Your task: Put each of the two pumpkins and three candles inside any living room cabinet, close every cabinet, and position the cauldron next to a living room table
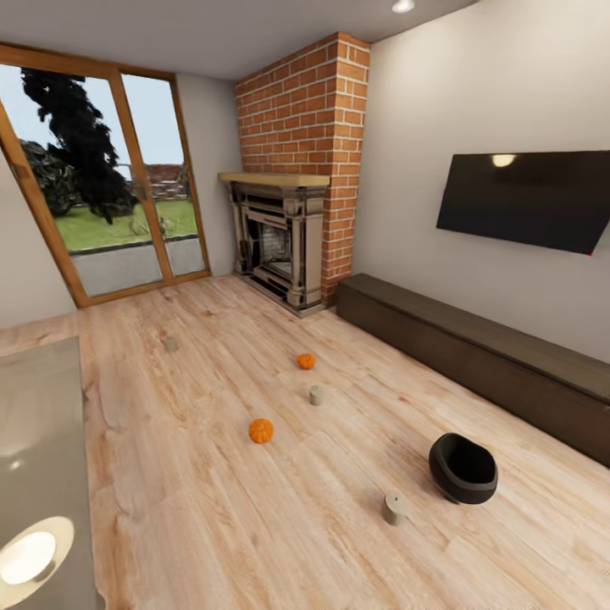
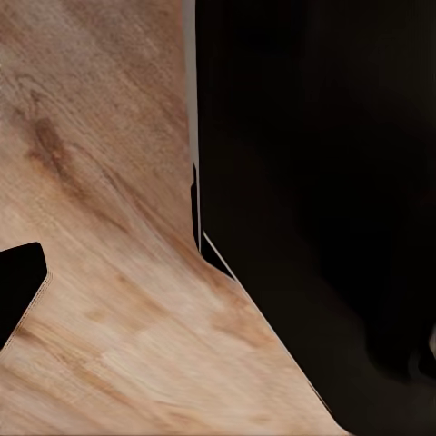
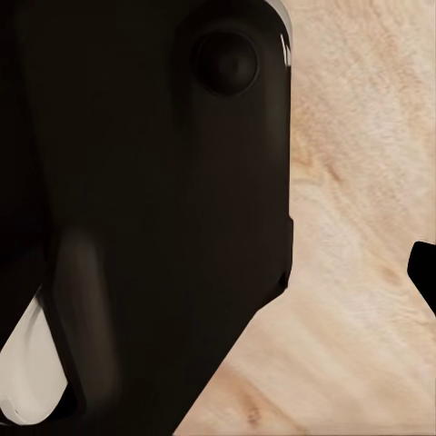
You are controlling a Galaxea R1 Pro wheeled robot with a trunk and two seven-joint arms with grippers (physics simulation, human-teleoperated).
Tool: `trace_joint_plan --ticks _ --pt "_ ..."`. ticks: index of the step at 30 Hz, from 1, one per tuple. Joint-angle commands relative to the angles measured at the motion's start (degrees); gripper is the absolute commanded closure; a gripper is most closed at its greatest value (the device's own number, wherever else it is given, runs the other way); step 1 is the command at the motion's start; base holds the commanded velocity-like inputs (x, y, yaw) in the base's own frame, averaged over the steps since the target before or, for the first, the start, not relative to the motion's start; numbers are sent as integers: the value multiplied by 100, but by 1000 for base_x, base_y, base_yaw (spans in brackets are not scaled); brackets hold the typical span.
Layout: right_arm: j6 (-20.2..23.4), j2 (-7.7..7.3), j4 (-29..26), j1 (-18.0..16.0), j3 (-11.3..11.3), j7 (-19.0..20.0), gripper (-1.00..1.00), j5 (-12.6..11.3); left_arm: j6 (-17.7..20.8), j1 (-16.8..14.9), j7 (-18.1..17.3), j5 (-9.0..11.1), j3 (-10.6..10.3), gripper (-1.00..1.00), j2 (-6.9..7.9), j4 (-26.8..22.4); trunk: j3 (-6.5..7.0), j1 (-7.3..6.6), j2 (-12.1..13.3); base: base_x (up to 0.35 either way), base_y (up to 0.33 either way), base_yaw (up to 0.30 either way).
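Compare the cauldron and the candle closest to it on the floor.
The cauldron is black, round and tipped so its mouth faces sideways; the nearest candle is beige, cylindrical and upright. The cauldron is far bigger than the candle. Both sit on the wood floor, apart, in front of the dark cabinet.

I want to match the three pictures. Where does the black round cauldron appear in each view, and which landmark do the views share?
Head view: the squat black bowl-shaped cauldron sits on the floor at lower right, in front of the long dark-brown cabinet, beside a short cream candle.
Left wrist view: the cauldron is not identifiable among the dark shapes.
Right wrist view: likewise not identifiable.
Shared landmark: the light wood plank floor.
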Motion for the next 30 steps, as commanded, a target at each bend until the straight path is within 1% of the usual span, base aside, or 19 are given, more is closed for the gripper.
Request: trace_joint_plan --ticks 1,30 --pt "-23 0 8 -5 -1 3 -100 -27 -4 1 -5 -2 0 -100 1 -5 -9 0 -4 0 0 -257" --pt "-26 35 8 -5 -1 3 -100 -23 -4 0 -5 -2 4 -100 1 -5 -123 0 -4 0 0 -257"
